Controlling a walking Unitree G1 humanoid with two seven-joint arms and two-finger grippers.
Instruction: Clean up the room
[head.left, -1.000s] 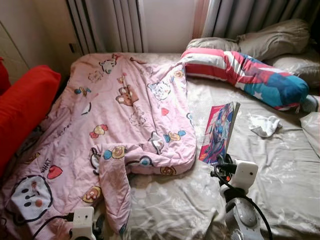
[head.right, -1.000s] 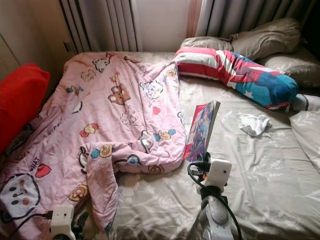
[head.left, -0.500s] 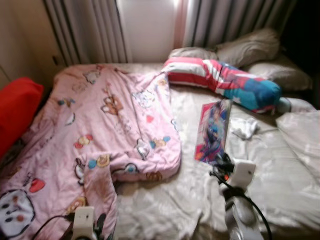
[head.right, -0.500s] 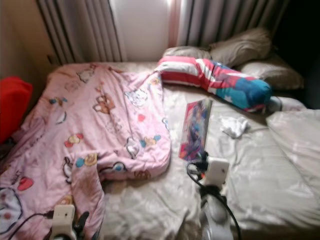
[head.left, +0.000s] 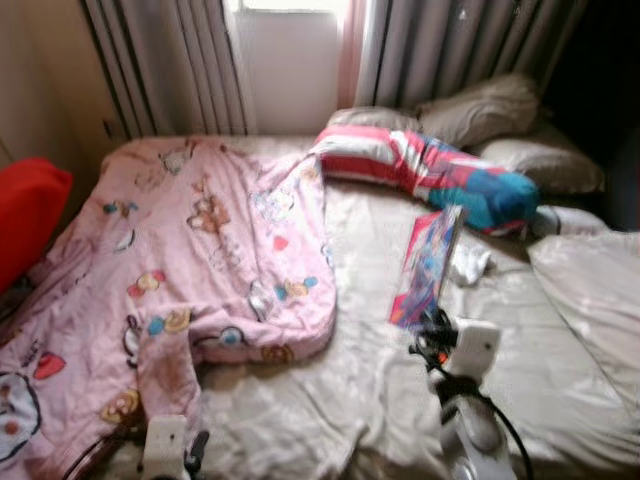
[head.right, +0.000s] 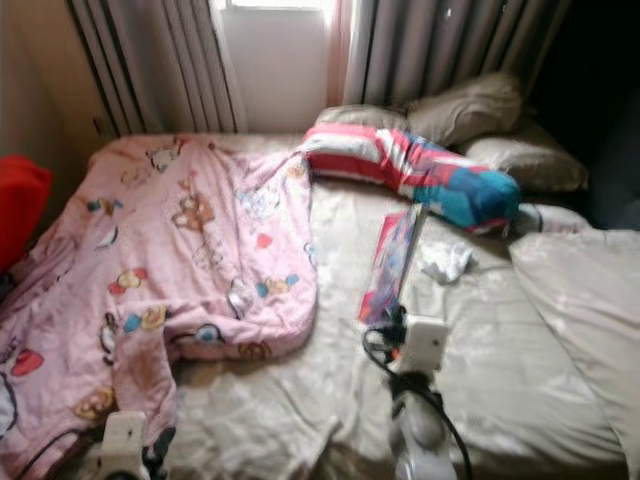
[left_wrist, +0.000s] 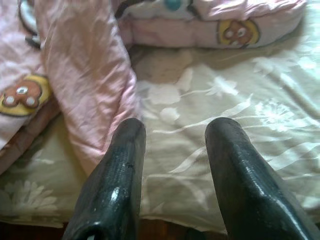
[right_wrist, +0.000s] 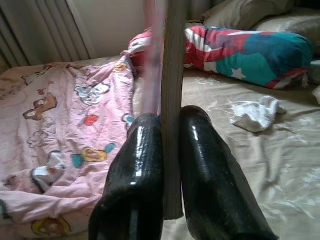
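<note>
Right gripper (right_wrist: 169, 165) is being held clamped on one book (head.left: 428, 266): thin spine pinched between both black fingers (right_wrist: 136, 170), book being kept upright above the sheet, cover facing the robot's left. Left gripper (left_wrist: 172, 150) is being held low at the near bed edge, fingers apart, nothing between them.

Just ahead of the left gripper: a folded flap of the pink blanket (head.left: 190, 250) is lying beside the left finger, bare floral sheet (left_wrist: 240, 100) under and beyond the right finger. Bed's near edge is showing just below the fingertips in the left wrist view.

Between the two grippers: an open strip of bare sheet, wrinkled, running up to the blanket's rolled hem. Room is also being left to the right of the right gripper, bounded by one pale duvet fold (head.left: 590, 300) at the right edge.

Just beyond the held book: one white crumpled cloth (head.left: 470, 265) on the sheet, apart from the book.

Further out: one long striped red, white and teal bolster (head.left: 430, 175) lying across the bed, touching the blanket's far corner. Behind it, three beige pillows (head.left: 480, 105) are being counted against the curtains (head.left: 450, 50).

Far left of the left gripper: one red cushion (head.left: 25, 215) at the blanket's edge.
</note>
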